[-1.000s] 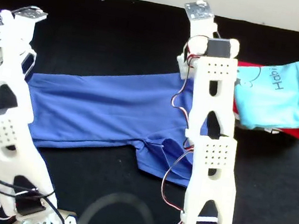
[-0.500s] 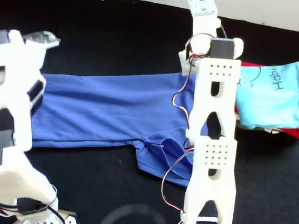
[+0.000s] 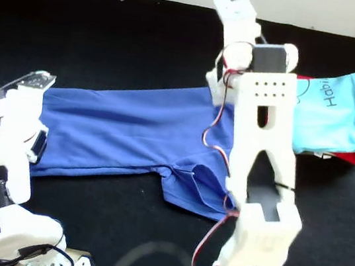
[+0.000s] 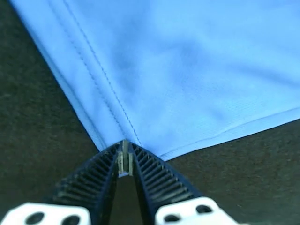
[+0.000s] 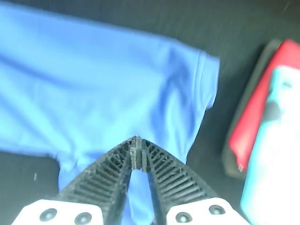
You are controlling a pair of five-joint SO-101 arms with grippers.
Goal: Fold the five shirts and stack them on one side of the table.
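1. The blue shirt (image 3: 124, 135) lies folded in half lengthwise across the middle of the black worktop (image 3: 112, 30). Its body runs from near the left edge towards the centre. The collar end is at the right and the sleeves lie together towards the near edge.
2. A stack of folded shirts sits by the right edge of the worktop. The turquoise shirt (image 3: 340, 117) is on top, and the red shirt (image 3: 354, 158) shows beneath it along the near and right sides. How many more shirts lie under these cannot be told.
3. The stack and the blue shirt lie near each other. The right arm (image 3: 266, 119) covers the gap, so whether they touch cannot be told from the high view.
4. The left arm (image 3: 1, 147) stands at the near left corner of the worktop, with its wrist over the left end of the blue shirt.
5. The left fingers (image 4: 124, 161) are pressed together. Their tips meet right at a hem corner of the blue shirt (image 4: 187, 70), where the stitched hem meets a side edge. Whether any cloth is caught between them cannot be told.
6. The right arm rises from the near edge and stretches over the right part of the blue shirt, towards the far side of the worktop.
7. The right fingers (image 5: 136, 154) are also pressed together with nothing seen between them. They hang above the blue shirt (image 5: 93, 79) close to its sleeves.
8. In the right wrist view, the red shirt (image 5: 255, 122) and the turquoise shirt (image 5: 276, 154) lie just beyond the blue shirt's collar end, with a strip of dark worktop between.
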